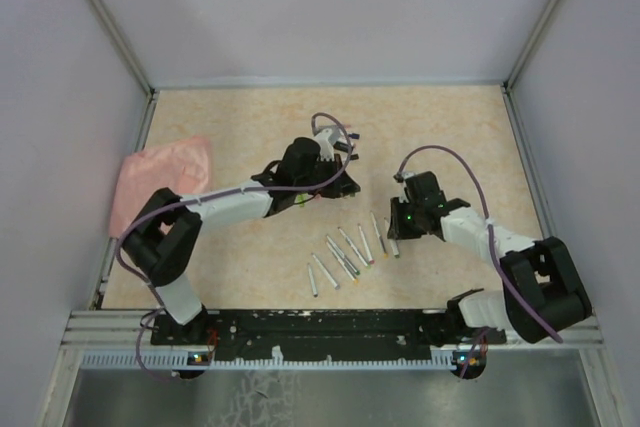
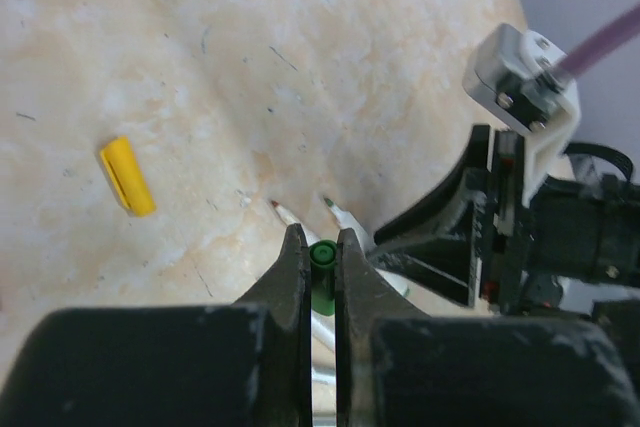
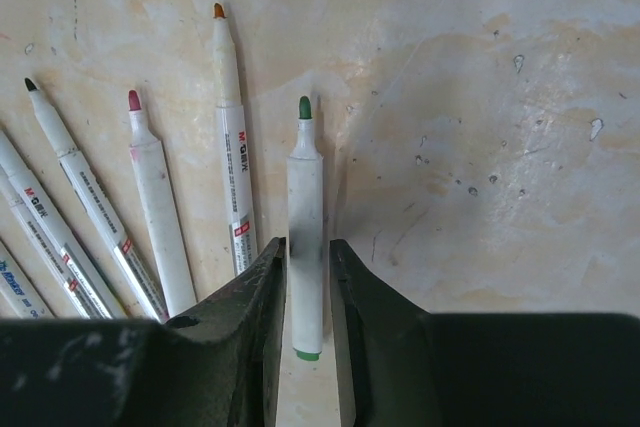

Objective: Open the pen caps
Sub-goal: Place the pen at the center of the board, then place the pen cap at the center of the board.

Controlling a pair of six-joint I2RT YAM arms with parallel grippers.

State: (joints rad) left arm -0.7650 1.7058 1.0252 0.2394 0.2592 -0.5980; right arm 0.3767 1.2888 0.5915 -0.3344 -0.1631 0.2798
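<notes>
Wrist-only: seemingly green cap (image 2: 322,282) in left claw (image 2: 321,233)

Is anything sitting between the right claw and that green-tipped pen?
Nothing visible. The green-tipped pen lies right between the right claw's fingers. The orange-tipped pen lies alongside, outside the gap. The left claw pinches the green cap.

You're viewing the whole table (image 1: 250,127) from above and behind; both wrist cameras are looking down at close range, sharing the uncapped pens (image 3: 232,147).
</notes>
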